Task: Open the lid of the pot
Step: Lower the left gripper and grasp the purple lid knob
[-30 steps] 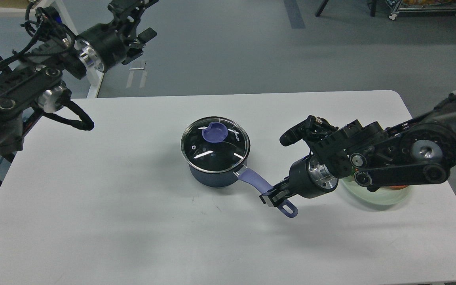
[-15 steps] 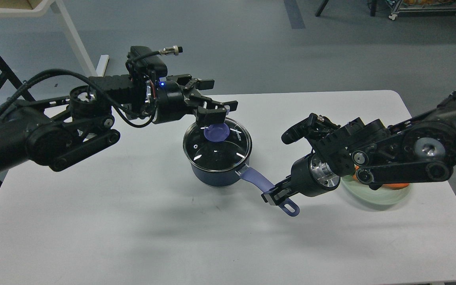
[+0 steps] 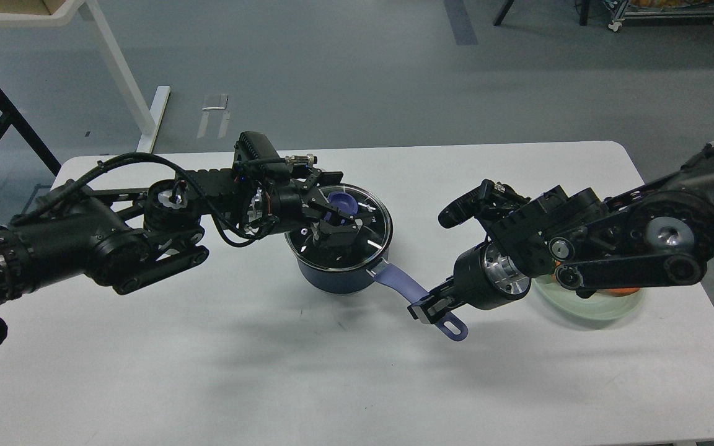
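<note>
While right pincer [image 3: 429, 305] clamps pot handle [image 3: 401, 286], left pincer [image 3: 335, 215] sits wide around lid knob [image 3: 340, 202], lid on.

One dark blue pot [image 3: 332, 275] at table centre, one glass lid [image 3: 366, 232] on it, one purple knob [image 3: 339, 201], one purple pot handle [image 3: 397, 285] toward 4 o'clock, one pale green bowl [image 3: 605, 305] at 3 o'clock, one white table [image 3: 208, 359], two black arms
</note>
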`<state>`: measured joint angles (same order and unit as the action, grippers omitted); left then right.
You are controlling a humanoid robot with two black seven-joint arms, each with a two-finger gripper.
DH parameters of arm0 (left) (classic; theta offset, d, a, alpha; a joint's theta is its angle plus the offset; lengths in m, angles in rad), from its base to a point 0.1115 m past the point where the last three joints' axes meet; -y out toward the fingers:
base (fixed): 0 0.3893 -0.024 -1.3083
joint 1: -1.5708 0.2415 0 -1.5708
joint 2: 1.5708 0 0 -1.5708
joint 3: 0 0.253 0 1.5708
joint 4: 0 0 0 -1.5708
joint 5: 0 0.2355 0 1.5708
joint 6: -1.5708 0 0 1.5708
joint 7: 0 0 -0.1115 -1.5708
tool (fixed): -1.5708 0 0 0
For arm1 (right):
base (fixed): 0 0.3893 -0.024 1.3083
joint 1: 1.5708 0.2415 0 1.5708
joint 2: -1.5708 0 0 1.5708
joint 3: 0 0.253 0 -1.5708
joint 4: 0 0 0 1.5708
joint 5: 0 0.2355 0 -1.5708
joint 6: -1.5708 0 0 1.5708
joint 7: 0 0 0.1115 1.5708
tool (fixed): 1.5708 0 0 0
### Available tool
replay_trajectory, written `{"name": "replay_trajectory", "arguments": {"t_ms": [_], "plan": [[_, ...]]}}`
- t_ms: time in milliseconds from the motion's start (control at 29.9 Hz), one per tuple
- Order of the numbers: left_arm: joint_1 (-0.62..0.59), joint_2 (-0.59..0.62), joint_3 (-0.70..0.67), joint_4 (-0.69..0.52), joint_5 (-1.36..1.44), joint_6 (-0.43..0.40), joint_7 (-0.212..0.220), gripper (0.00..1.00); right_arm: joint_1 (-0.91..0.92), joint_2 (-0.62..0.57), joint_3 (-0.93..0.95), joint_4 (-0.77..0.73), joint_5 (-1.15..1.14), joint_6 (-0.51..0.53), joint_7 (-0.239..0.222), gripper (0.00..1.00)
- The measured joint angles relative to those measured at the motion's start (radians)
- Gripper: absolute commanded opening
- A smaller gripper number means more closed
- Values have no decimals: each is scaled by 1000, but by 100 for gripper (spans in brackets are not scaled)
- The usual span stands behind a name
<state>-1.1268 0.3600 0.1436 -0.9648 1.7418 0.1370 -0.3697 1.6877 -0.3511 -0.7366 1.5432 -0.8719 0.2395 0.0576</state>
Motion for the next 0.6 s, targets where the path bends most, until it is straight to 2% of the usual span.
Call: {"name": "replay_trajectory", "arguments": {"t_ms": [134, 234, 468, 535, 602], "plan": [[5, -4, 34, 7, -9, 15, -2, 98, 2, 1, 0, 0, -1, 6, 0, 15], [12, -4, 42, 9, -11, 21, -4, 92, 3, 1, 0, -1, -1, 7, 1, 15], [22, -1, 44, 19, -10, 33, -34, 57, 3, 2, 0, -1, 0, 8, 1, 15], [22, -1, 44, 19, -8, 33, -38, 44, 3, 1, 0, -1, 0, 8, 1, 16], [22, -1, 44, 19, -7, 36, -41, 40, 3, -1, 0, -1, 0, 8, 1, 16]]}}
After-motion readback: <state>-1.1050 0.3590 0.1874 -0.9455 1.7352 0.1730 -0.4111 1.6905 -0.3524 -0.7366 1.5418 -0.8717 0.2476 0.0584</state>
